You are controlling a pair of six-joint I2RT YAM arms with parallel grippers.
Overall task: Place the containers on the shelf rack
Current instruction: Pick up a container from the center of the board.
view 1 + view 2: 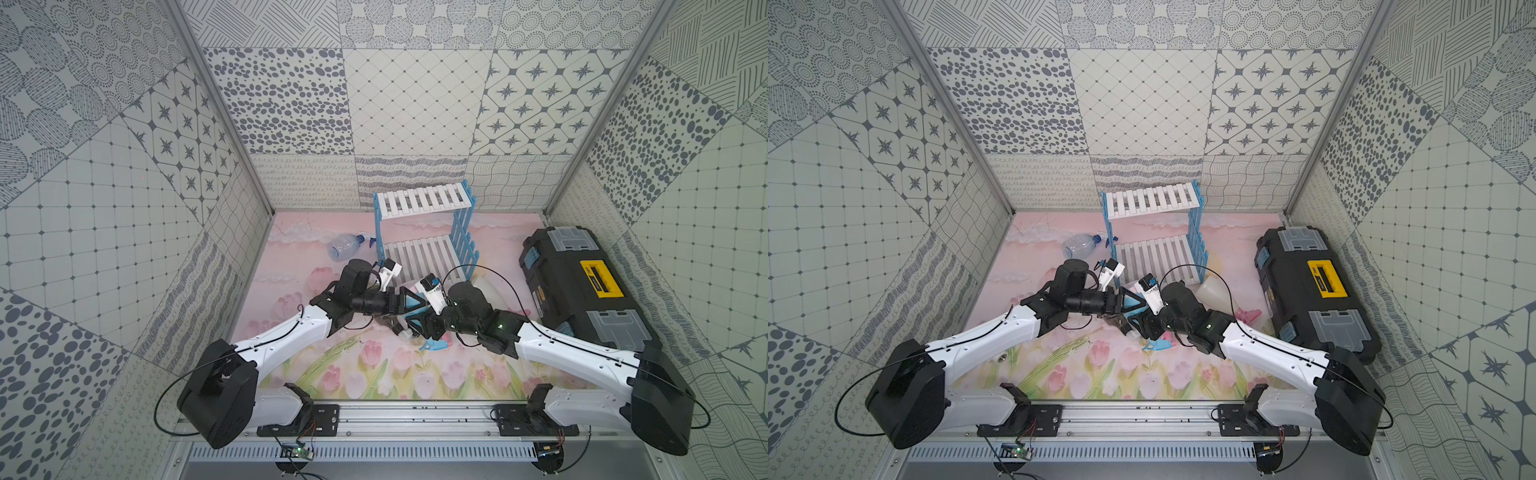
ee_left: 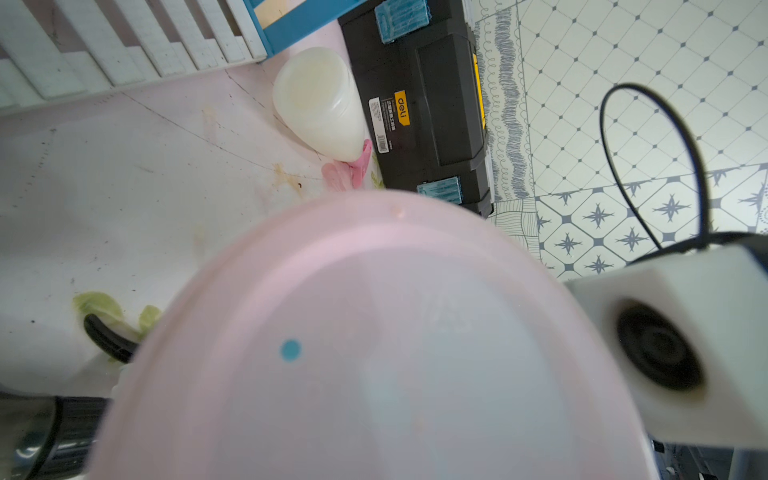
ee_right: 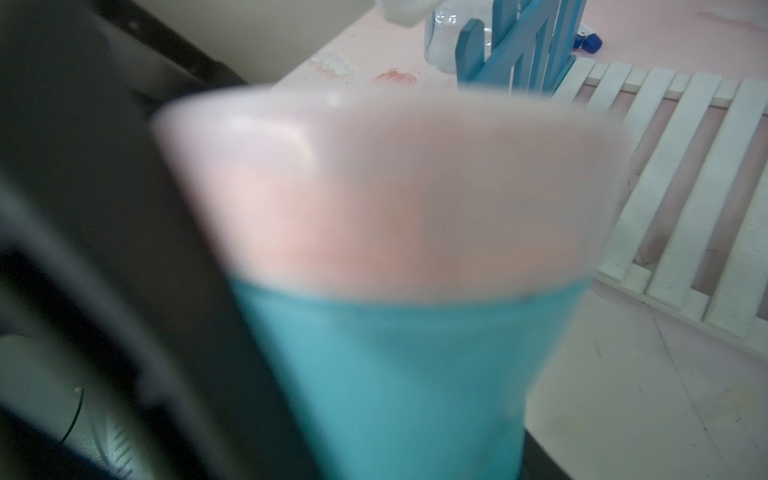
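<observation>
Closest up, the opaque light-blue cone spray bottle looks light and slippery, best held at its narrow end, where the right gripper seems clamped; the left gripper I cannot judge.

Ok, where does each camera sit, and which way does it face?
Top views: above the front rail, looking down and back at the shelf rack and toolbox; both arms show.
Left wrist: faces the toolbox past the base of the light-blue bottle; the right arm's wrist camera shows.
Right wrist: faces the rack's lower shelf past that bottle; a blurred black robot part shows.
Shared: both wrist views catch bottle and rack.
</observation>
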